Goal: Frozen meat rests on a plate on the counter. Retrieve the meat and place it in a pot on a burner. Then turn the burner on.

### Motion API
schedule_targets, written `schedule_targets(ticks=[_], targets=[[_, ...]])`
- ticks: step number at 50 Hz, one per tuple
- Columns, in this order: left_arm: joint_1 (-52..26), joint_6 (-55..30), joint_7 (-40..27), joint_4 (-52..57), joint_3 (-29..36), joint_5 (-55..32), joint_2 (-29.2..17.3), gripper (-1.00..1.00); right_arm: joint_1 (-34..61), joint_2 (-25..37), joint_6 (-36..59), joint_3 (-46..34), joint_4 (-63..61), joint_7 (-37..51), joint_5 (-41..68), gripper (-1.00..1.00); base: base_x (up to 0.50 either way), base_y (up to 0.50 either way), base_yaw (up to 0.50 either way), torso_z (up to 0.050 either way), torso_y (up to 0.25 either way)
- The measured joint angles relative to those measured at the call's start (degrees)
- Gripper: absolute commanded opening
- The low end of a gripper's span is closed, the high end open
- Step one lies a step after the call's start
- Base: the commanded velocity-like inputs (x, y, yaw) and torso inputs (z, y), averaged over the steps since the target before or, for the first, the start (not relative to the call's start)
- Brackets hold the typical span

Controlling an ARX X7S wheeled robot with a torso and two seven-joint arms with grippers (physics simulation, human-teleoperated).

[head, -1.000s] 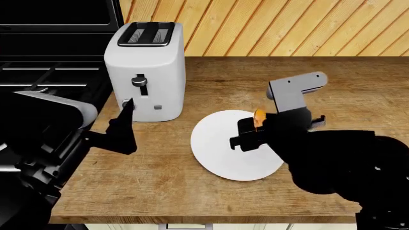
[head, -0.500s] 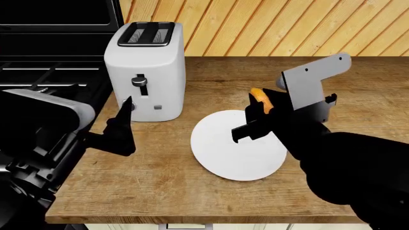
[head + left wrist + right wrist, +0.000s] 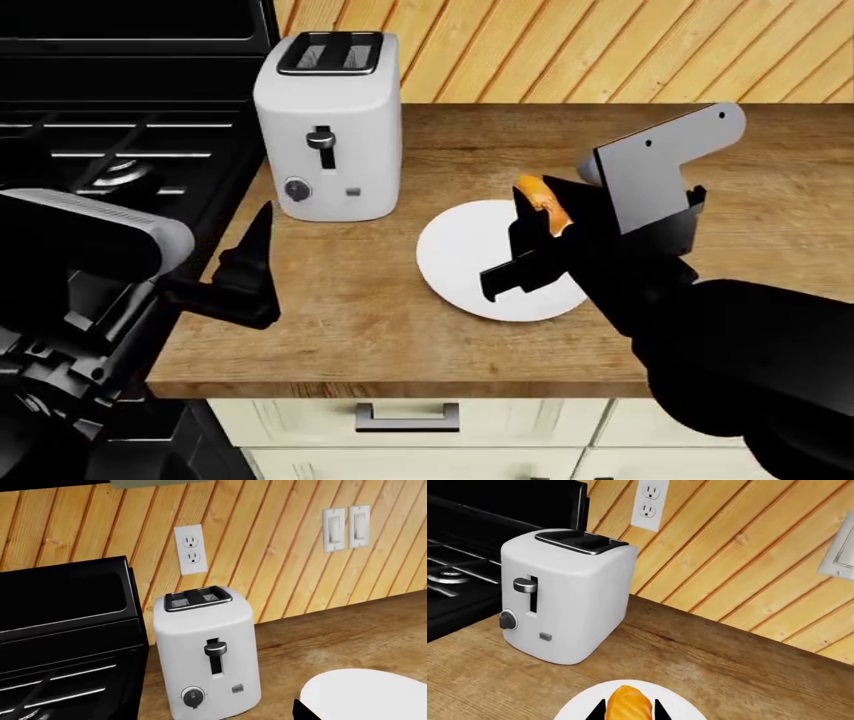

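While raised over plate (image 3: 467,270), right gripper (image 3: 534,235) pinches meat (image 3: 539,203) between fingertips.

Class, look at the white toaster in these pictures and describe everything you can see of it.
The toaster is a glossy white upright box with rounded corners, seemingly plastic. Its dark top plate, silver-edged, holds two slots, both empty as far as the pictures show. On the front is a black vertical slot with a silver-capped lever near its top, a round knob low down and a small grey mark beside it. It stands on the counter close to the stove, apart from the plate. Nothing else touches it.
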Motion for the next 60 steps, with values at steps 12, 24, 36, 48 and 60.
schedule_targets(ticks=[12, 24, 36, 48, 60], targets=[[-0.25, 0.26, -0.7, 0.01, -1.16, -1.49, -0.35, 1.0, 1.16, 0.23, -0.31, -0.24, -0.62, -0.59, -0.15, -1.0, 0.0, 0.5, 0.0, 0.0, 0.0], [-2.17, -0.19, -2.94, 0.35, -4.81, -5.66, -1.25, 1.0, 2.39, 0.15, 0.08, -0.32, -1.21, -0.44, 0.96, -1.0, 0.0, 0.5, 0.0, 0.0, 0.0], [-2.99, -0.13, -4.23, 0.22, -6.55, -7.24, -2.13, 1.0, 3.39, -0.25, 0.34, -1.05, -1.06, -0.74, 1.36, -1.0, 0.0, 0.5, 0.0, 0.0, 0.0], [-2.63, 0.45, -4.39, 0.05, -6.87, -7.21, -2.68, 1.0, 3.84, -0.25, 0.44, -1.47, -1.19, -0.83, 1.78, -1.0, 0.0, 0.5, 0.0, 0.0, 0.0], [-2.05, 1.08, -4.45, -0.07, -7.04, -7.15, -3.05, 1.0, 4.33, -0.26, 0.57, -1.85, -1.36, -0.76, 2.19, -1.0, 0.0, 0.5, 0.0, 0.0, 0.0]])
